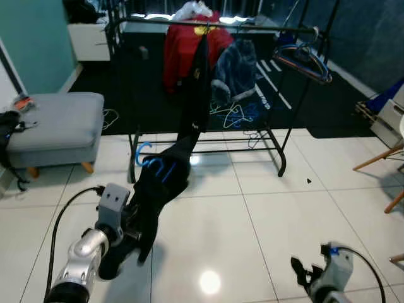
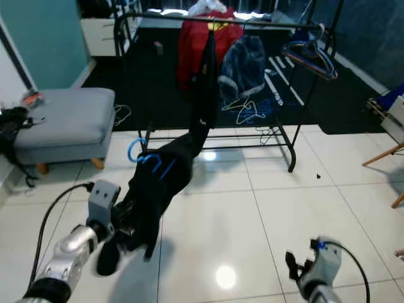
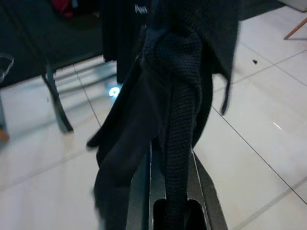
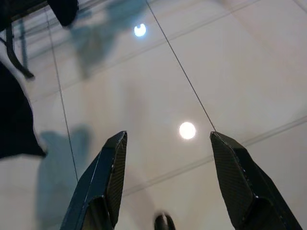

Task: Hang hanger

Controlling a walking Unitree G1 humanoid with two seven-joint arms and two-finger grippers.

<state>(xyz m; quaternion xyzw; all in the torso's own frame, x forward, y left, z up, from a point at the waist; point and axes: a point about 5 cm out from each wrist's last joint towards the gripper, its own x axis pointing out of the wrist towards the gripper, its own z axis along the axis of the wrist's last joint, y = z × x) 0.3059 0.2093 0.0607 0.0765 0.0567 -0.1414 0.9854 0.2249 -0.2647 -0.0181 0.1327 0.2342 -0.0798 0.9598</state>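
My left gripper, at the lower left of the frame, is clamped on a black garment; the left wrist view shows dark knit cloth pinched between its two fingers. A blue hanger pokes out of the top of that garment, its hook showing just left of centre. The clothes rail runs across the upper middle of the frame, well apart from what I hold, already carrying a blue garment and other hangers toward the upper right. My right gripper hangs low at the lower right, fingers wide, empty over white floor tiles. The hanger is probably threaded inside the cloth, though folds hide it. So the hanging itself is still ahead.
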